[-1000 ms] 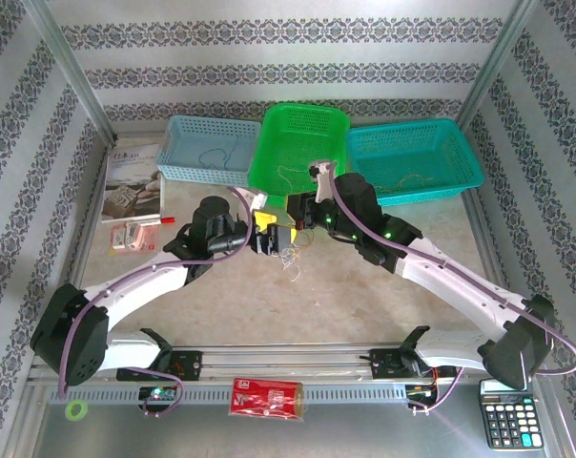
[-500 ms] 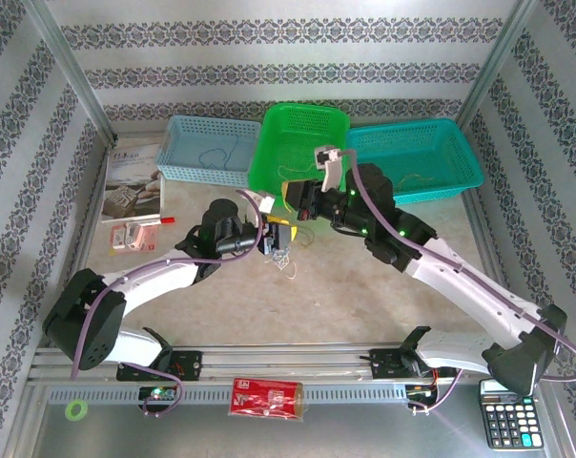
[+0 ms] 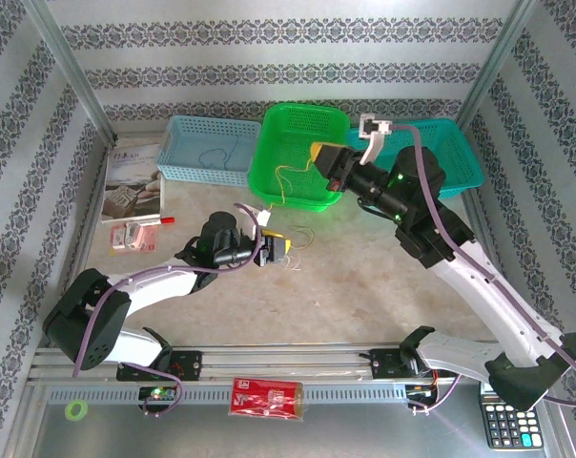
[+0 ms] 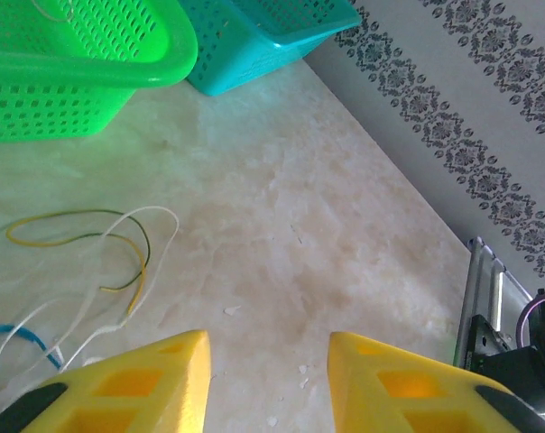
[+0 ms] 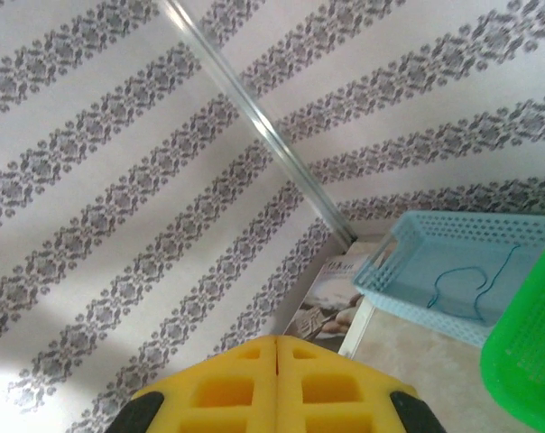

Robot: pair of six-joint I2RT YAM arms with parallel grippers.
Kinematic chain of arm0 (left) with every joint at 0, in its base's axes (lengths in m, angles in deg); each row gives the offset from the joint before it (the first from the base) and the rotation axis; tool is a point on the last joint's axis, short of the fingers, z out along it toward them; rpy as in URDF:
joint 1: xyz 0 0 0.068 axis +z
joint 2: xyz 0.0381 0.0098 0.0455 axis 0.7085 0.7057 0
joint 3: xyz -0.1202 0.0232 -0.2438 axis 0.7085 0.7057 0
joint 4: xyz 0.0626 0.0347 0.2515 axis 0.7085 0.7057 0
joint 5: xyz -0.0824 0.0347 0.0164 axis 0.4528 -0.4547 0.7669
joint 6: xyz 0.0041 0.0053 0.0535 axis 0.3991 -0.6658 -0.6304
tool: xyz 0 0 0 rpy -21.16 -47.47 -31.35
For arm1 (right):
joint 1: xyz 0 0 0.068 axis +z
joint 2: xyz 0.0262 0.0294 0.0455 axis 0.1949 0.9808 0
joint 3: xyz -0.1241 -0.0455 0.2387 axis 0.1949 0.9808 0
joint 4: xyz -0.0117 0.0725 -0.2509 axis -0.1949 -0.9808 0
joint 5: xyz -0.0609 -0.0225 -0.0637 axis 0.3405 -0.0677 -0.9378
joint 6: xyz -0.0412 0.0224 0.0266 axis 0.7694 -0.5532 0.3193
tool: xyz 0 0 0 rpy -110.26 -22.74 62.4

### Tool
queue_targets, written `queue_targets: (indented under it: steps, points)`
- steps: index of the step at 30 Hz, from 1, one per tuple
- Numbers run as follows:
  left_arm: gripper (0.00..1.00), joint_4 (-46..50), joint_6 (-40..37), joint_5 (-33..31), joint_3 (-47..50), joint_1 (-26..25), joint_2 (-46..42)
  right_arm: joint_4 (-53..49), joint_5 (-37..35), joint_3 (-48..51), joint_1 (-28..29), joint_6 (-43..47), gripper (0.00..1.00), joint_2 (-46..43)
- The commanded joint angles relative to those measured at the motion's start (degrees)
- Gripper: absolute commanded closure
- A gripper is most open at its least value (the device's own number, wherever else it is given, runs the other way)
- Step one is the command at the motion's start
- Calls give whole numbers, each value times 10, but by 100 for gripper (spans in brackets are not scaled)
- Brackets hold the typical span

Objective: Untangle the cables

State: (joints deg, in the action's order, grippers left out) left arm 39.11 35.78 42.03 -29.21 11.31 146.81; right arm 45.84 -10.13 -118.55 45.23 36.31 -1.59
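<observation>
the cord (image 3: 282, 186) seemingly pinched in the closed right hand (image 3: 318, 156) should be eased into the green basket (image 3: 312, 197), the open left hand (image 4: 268, 361) being held clear of the cables (image 4: 146, 260).

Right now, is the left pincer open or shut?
Open: the left pincer shows bare table between its separated yellow fingers.

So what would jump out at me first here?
Probably the bright green basket at the back, between a pale blue basket and a teal basket. Next, the right pincer, shut and high over the green one, while the left pincer gapes open just above wispy cables on the table.
</observation>
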Motion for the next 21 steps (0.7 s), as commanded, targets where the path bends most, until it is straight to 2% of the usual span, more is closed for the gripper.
queue_targets:
  steps: [1,7,13,21]
  points:
    - [57,-30,11,-1,6,-7,-21,8,4,-15,-28,-11,100,-12]
    - [36,-4,17,2,-2,-7,-51,-2,-36,23,-103,-4,100,-24]
    - [1,36,21,-1,-25,-7,-74,7,-58,53,-196,-4,100,0]
    - [0,59,35,-23,-56,-8,-74,42,-129,48,-295,8,100,100]
